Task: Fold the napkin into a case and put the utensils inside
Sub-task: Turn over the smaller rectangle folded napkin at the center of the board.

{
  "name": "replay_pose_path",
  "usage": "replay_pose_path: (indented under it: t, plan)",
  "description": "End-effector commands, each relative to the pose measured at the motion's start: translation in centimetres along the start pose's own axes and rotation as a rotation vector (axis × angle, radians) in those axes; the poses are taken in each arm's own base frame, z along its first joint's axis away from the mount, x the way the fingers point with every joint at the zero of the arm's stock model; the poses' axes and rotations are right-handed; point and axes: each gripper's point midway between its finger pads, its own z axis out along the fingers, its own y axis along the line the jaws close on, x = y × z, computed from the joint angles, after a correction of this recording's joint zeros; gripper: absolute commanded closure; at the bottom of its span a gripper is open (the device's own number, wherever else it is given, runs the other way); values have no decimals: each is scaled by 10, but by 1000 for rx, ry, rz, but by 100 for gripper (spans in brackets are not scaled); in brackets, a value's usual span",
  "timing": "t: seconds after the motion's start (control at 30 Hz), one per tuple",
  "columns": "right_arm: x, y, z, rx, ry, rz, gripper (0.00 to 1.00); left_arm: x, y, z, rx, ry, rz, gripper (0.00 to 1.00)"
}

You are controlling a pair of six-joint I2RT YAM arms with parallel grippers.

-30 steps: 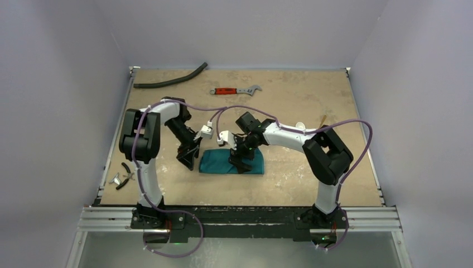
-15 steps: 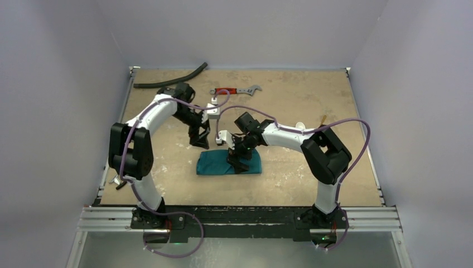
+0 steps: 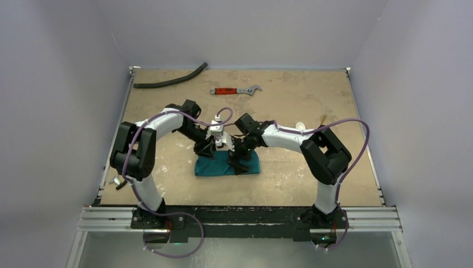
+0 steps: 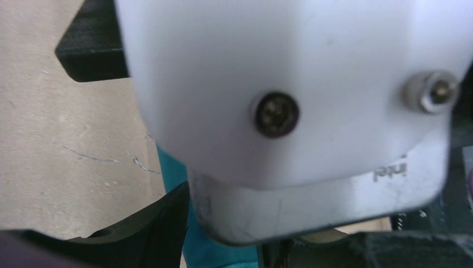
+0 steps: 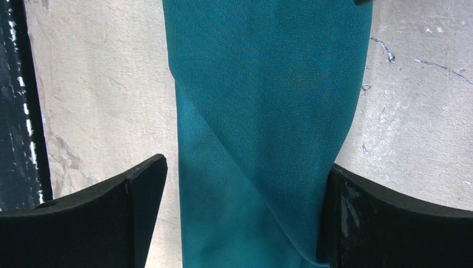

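The teal napkin (image 3: pixel 215 166) lies folded into a narrow flat strip at the table's middle. My right gripper (image 3: pixel 241 161) is low over its right half. In the right wrist view it (image 5: pixel 245 167) is open, its fingers (image 5: pixel 139 195) straddling the napkin (image 5: pixel 262 111), and the right one touches the cloth's edge. My left gripper (image 3: pixel 207 149) is at the strip's far edge, close beside the right wrist. In the left wrist view a white camera housing (image 4: pixel 290 89) blocks nearly everything. Dark finger (image 4: pixel 145 234) parts, some tabletop and a bit of teal cloth (image 4: pixel 223 251) show. The utensils, a white spoon (image 3: pixel 300 126) and a wooden stick (image 3: pixel 322 119), lie behind the right arm.
A red-handled wrench (image 3: pixel 234 90) and a black hose (image 3: pixel 170 78) lie at the back of the table. Black-handled pliers (image 3: pixel 120 180) rest near the left edge. Both arms crowd together over the napkin.
My left arm left the napkin's left end, swung toward the back, then came down at its far edge beside the right wrist. The napkin shifted slightly left. The right gripper stayed open.
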Motion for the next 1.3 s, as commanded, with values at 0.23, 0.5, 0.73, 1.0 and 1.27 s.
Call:
replay_pose_path:
  t: [0.23,0.5,0.73,1.0,1.27]
  plan:
    - [6,23,14,-193,-101,100,1,105,27,1,-224,425,136,55]
    - [1,20,12,-199,-138,102,1,94,29,-6,-259,446,192,52]
    - [5,17,12,-190,-116,114,1,4,33,-39,-165,188,83,43]
    - [6,13,13,-159,-118,109,1,-71,50,-113,-313,-96,-28,21]
    - [3,12,13,-153,-130,108,1,-51,4,-103,-285,-99,71,5]
